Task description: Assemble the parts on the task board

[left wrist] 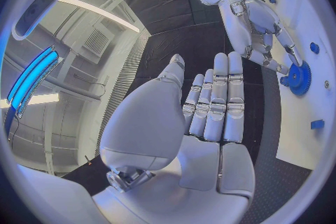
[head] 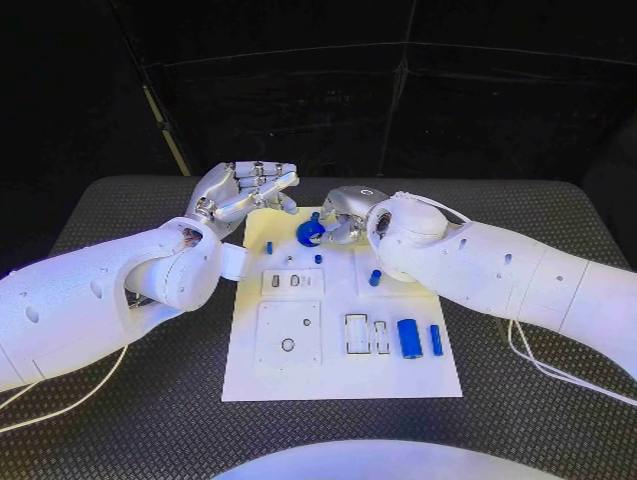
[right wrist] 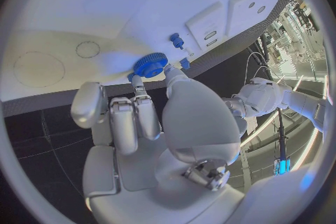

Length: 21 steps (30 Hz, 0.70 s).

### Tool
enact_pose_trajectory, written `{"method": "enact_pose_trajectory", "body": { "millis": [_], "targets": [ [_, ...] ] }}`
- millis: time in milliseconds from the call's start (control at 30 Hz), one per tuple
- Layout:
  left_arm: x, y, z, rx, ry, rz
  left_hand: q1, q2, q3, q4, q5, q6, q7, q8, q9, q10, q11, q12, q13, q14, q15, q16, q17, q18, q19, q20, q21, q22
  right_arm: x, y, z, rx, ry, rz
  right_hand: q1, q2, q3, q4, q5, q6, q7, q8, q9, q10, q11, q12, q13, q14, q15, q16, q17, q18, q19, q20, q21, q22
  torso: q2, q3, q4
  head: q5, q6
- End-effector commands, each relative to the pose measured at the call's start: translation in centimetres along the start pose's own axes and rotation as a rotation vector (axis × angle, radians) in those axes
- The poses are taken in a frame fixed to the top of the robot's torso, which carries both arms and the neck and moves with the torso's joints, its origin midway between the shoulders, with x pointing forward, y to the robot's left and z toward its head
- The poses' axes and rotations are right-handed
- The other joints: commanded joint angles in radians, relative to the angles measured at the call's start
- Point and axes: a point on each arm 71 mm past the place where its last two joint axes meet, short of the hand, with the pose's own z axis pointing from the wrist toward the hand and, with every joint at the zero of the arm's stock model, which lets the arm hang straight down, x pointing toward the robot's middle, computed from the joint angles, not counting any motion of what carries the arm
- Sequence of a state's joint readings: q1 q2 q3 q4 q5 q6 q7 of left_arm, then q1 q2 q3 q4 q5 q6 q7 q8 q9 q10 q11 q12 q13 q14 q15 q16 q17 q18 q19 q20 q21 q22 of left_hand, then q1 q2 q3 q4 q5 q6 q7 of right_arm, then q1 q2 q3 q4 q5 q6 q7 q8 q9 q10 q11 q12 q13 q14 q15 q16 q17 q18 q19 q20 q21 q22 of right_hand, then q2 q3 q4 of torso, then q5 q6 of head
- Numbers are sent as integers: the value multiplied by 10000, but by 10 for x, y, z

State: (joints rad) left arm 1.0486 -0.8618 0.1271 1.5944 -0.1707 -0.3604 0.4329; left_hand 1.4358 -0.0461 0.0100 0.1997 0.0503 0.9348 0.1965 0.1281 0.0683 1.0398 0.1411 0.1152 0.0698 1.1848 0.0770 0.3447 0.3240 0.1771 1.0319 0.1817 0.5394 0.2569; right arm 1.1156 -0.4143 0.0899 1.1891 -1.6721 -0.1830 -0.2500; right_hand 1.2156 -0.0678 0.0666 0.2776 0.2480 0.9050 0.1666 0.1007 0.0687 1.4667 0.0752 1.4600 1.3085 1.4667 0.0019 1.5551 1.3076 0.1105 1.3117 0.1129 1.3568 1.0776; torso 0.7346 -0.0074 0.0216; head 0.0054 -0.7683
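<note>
Black textured matting covers the table [head: 145, 420] under the flat white task board [head: 333, 375]. At the board's twelve o'clock end the right hand [head: 344, 212] pinches a toothed blue plastic gear [head: 308, 233]; the wrist views show its ridged rim. The left hand [head: 239, 195], at eleven o'clock, holds nothing, fingers straight.
</note>
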Motion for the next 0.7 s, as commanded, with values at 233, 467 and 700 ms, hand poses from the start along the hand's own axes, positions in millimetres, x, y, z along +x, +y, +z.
{"method": "enact_pose_trajectory", "body": {
  "millis": [233, 467, 700],
  "targets": [
    [0, -1, 0, 1, 100, -49, -12, 78, -56, 8, 13, 60, 11, -53, -10, 79, 20, -76, -5, -74, 6, 61, 21, 33, -93, -15, 65, 13, -23, -10, -21, -544, -2110, 1057, 135, -23, 88, -87, 332, 126, -2, -34, 1, 304, 54, 96, 1511, 983, 49, 74, 2365, -166, 82, 11, 77, 81, -15, 9, -17, -13, 38],
    [-5, -2, -2, -14, 29, 2, -12, 78, -57, 7, 13, 60, 11, -54, -10, 79, 21, -77, -6, -75, 6, 61, 23, 33, -94, -15, 66, 13, -35, -56, -58, -678, -2186, 3060, 1124, -186, 302, -779, -81, 335, -40, -14, 27, 170, 21, -68, 1352, 900, 25, -47, 2002, -89, -181, -4, -125, -324, -54, 26, -125, -73, 130],
    [-7, -1, -2, -22, -8, 23, -13, 80, -59, 6, 12, 60, 11, -58, -10, 78, 21, -82, -6, -79, 6, 61, 28, 33, -98, -14, 68, 15, -41, -118, -90, 45, -1789, 4196, 2078, -436, 344, -1638, -123, 370, -49, -16, -3, 94, -9, -160, 1269, 868, -16, -104, 1861, -62, -299, -51, -221, -491, -86, 88, -250, -239, 217]
  ]
}}
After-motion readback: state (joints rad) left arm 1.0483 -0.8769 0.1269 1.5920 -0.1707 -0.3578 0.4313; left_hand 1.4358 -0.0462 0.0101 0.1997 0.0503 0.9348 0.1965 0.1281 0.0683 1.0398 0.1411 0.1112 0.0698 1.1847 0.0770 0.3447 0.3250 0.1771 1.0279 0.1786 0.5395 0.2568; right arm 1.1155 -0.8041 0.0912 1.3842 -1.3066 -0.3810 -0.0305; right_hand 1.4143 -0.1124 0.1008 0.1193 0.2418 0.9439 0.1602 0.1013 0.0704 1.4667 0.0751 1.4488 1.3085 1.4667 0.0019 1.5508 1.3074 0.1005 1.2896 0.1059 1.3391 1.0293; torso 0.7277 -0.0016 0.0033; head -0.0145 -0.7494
